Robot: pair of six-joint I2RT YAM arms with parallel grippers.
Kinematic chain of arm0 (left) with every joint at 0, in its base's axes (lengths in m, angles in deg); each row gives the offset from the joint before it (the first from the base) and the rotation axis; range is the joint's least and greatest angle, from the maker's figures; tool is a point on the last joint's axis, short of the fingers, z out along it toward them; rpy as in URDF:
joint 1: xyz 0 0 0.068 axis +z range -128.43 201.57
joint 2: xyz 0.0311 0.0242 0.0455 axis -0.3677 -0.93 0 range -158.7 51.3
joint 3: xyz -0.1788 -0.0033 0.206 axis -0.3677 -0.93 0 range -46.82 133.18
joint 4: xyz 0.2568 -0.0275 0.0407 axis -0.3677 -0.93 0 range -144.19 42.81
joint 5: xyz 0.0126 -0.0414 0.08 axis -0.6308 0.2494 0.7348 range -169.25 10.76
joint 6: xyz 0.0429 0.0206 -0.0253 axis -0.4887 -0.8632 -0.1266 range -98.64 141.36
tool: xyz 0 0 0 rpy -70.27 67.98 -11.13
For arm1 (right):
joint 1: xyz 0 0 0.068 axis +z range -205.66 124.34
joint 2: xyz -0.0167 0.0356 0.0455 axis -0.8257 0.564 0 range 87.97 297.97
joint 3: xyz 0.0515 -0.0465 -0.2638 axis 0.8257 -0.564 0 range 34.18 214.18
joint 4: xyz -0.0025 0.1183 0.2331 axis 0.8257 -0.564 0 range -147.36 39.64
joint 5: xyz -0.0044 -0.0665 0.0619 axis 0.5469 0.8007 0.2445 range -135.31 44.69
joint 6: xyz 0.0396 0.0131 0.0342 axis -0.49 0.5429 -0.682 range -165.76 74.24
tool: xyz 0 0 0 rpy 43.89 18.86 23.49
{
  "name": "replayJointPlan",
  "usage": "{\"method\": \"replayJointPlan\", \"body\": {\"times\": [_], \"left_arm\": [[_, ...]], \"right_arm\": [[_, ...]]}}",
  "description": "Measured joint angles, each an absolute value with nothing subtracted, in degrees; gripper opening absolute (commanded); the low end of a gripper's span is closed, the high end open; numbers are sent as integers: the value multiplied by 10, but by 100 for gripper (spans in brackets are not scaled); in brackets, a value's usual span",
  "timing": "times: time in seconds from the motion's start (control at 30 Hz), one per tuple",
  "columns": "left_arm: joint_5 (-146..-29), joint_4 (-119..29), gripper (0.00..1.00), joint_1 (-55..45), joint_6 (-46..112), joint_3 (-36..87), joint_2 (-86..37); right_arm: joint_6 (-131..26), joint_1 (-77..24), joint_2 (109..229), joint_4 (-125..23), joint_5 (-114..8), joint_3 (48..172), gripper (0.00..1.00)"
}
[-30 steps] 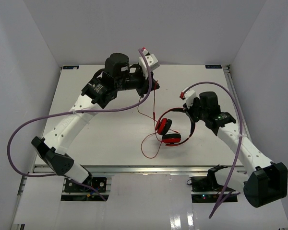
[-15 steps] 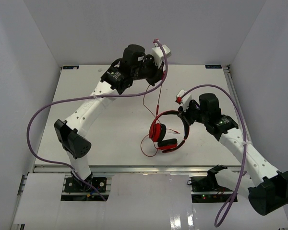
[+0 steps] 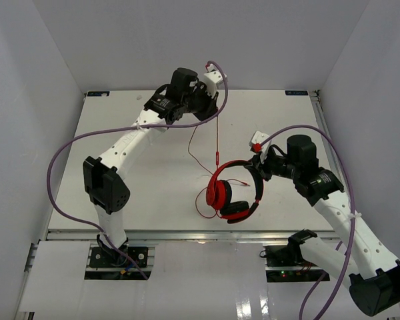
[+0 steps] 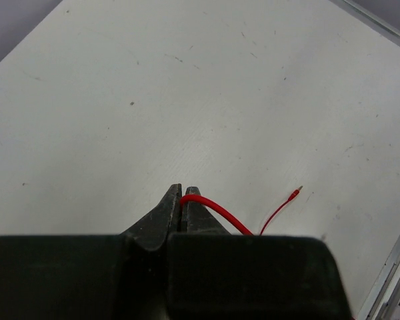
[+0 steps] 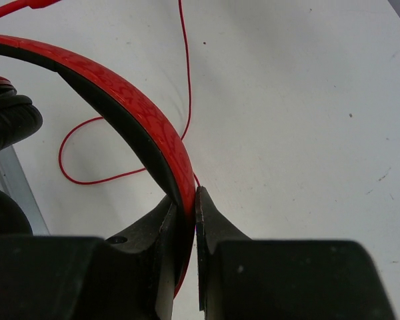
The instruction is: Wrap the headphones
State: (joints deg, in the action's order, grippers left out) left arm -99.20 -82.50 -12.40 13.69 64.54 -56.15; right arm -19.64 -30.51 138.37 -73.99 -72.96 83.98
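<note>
Near the middle of the table (image 3: 153,180), the headphones (image 3: 220,193) are pinched by the headband in the right gripper (image 5: 190,200). The left gripper (image 4: 182,198) nips the thin red cable (image 3: 217,137) farther back. The cable trails loose with no visible turns, so wrapping seems barely begun.

Shows a white table (image 3: 160,193) walled in white, both arms reaching over it from the near edge. Finds the left gripper (image 3: 215,110) raised over the far middle, closed on the thin red cable (image 3: 217,143), dropping straight down from there. Puts the right gripper (image 3: 260,168) right of centre, clamped on the right side of the band of the red headphones (image 3: 221,193). Leaves both earcups low, side by side toward the near edge; cannot tell whether touching the table. Traces slack cable looping on the surface left of the earcups. Notes purple robot cables (image 3: 51,175) arching from each arm.
</note>
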Motion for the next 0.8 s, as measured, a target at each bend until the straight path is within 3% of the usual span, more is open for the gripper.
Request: {"method": "replayJointPlan", "body": {"times": [0.53,0.8], "left_arm": [[-1086,-685,0,-62,207,334,-473],[-1166,-487,4,-61,309,179,-401]], "right_arm": [[-240,-357,1383,-761,-842,890,8],[-288,-400,1405,-760,-924,929,8]]}}
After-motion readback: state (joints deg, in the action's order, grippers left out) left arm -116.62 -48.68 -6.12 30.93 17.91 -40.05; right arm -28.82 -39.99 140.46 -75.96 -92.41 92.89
